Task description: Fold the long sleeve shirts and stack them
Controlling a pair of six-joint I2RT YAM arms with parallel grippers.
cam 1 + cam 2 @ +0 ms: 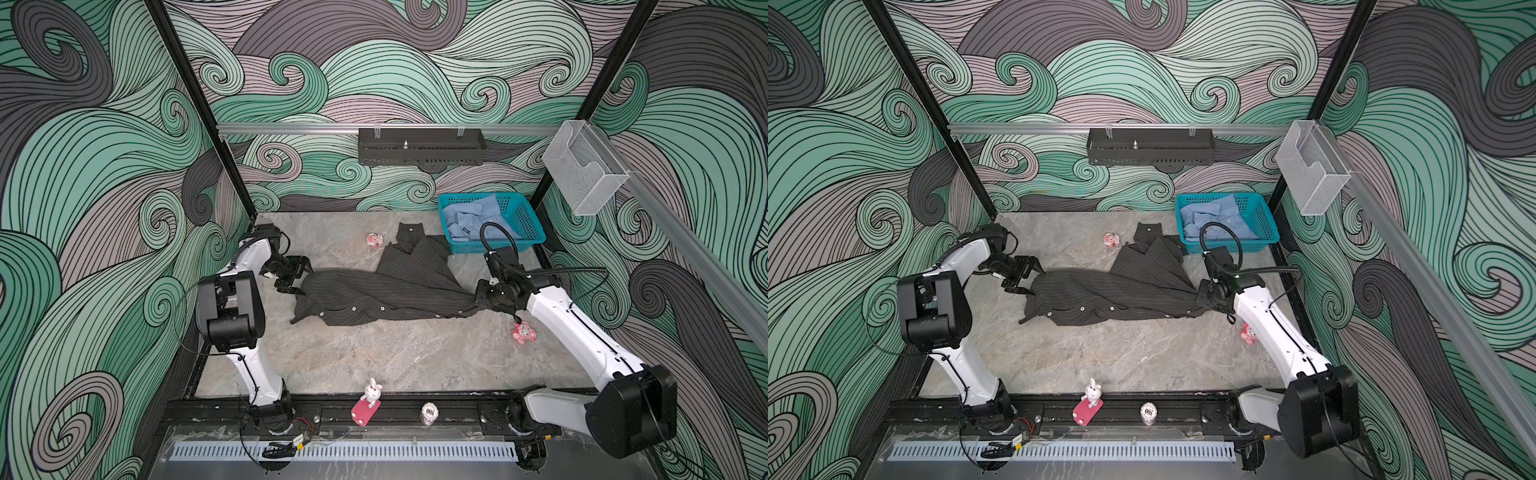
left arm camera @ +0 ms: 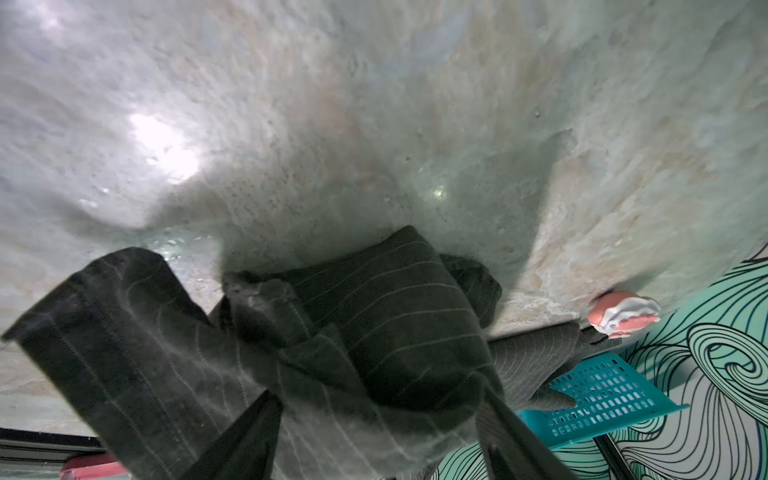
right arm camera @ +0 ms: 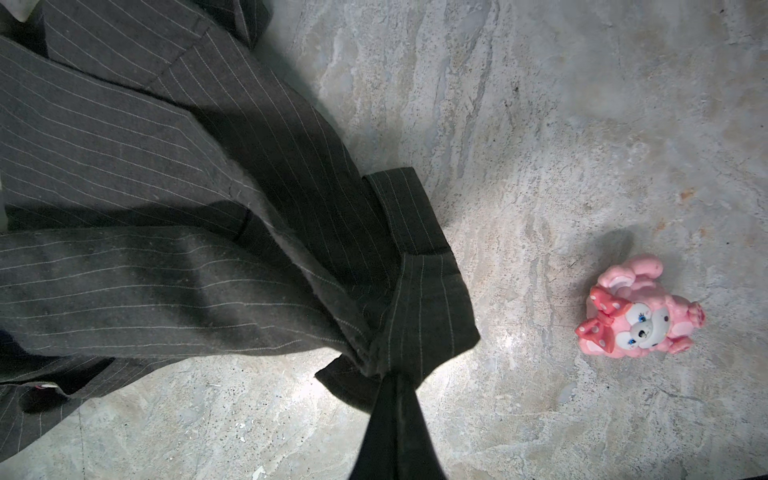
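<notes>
The right pincer [image 3: 390, 376] is shut tight on one end of the dark striped shirt [image 1: 386, 291], low over the bench [image 1: 374, 357]. The cloth bunches up where it is pinched. The left pincer [image 1: 300, 279] is at the other end of the same shirt. Its two fingers stand wide apart with some cloth between them, and they do not squeeze it.

The dark striped shirt lies spread across the middle of the bench, between the two arms. A row of pale buttons runs along its near edge, and one part of it points toward the back. A small pink bear toy [image 1: 523, 332] lies on the bench near the right arm, apart from the shirt.

The light blue shirt [image 1: 473, 220] sits crumpled in the teal basket [image 1: 527, 224] at the back right corner. The dark striped shirt's far part ends just beside that basket.
</notes>
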